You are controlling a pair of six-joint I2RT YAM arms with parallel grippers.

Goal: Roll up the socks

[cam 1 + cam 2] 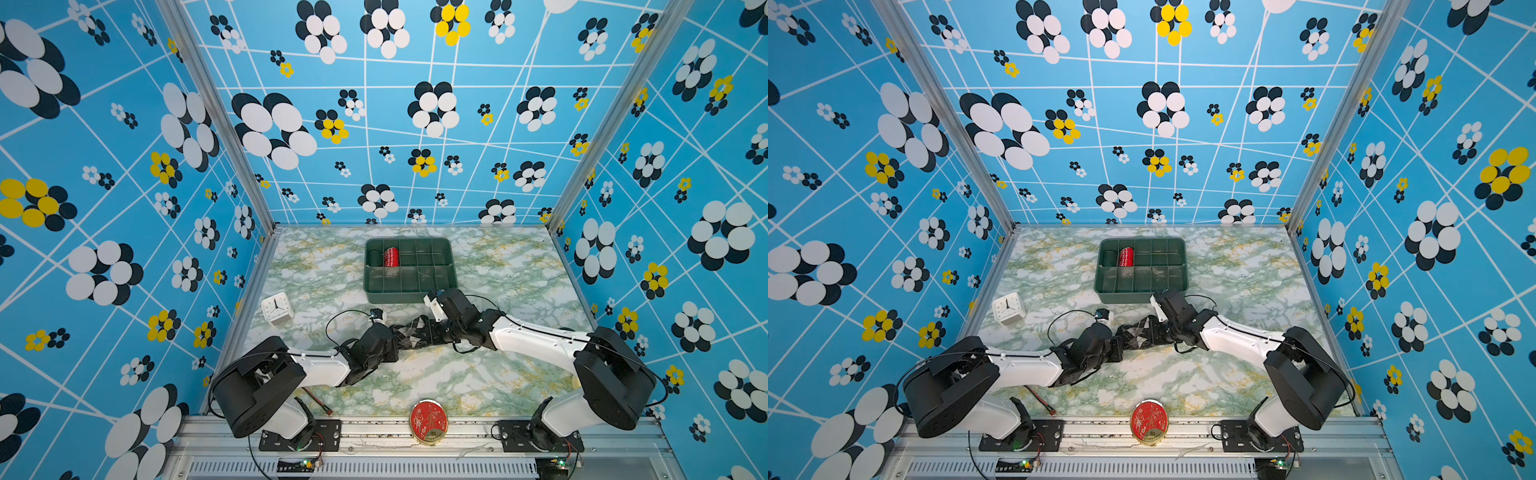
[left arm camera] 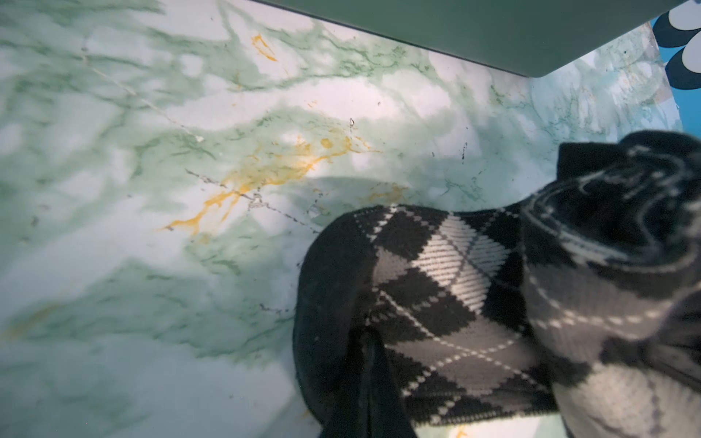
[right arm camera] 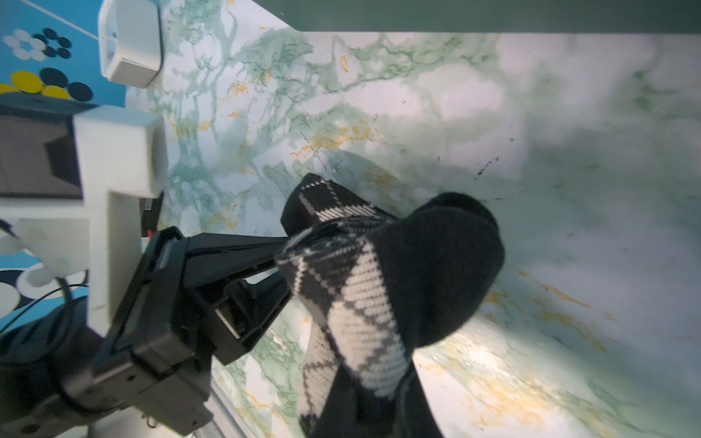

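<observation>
Quick update from us: the socks (image 1: 415,332), black with grey-and-white argyle diamonds, are strung between our two grippers near the middle of the marble table (image 1: 511,266). That's just in front of the green divided tray (image 1: 407,296). In both top views they show as one short bunched band running from one gripper to the other.

Our left gripper (image 1: 397,338) has its jaws pressed together on one end. The right wrist view shows this best: its two black fingers (image 3: 235,246) come to a wedge with the tips buried in the fabric. Our right gripper (image 1: 437,332) has the other end pinched, jaws nearly together, though the cloth hides most of its tips.

From the left wrist camera the socks (image 2: 455,295) look partly wound into a loose coil, with a flat argyle stretch beside it. In the right wrist view a plain black toe end bulges out to one side. They look held a bit above the table, with a shadow on the marble under them.

At the left end of the tray's back row, a dark green roll (image 1: 374,257) and a red roll with white zigzags (image 1: 391,257) sit side by side. A white clock (image 1: 277,307) stands off to the left, and a red round tin (image 1: 429,422) sits at the front edge.
</observation>
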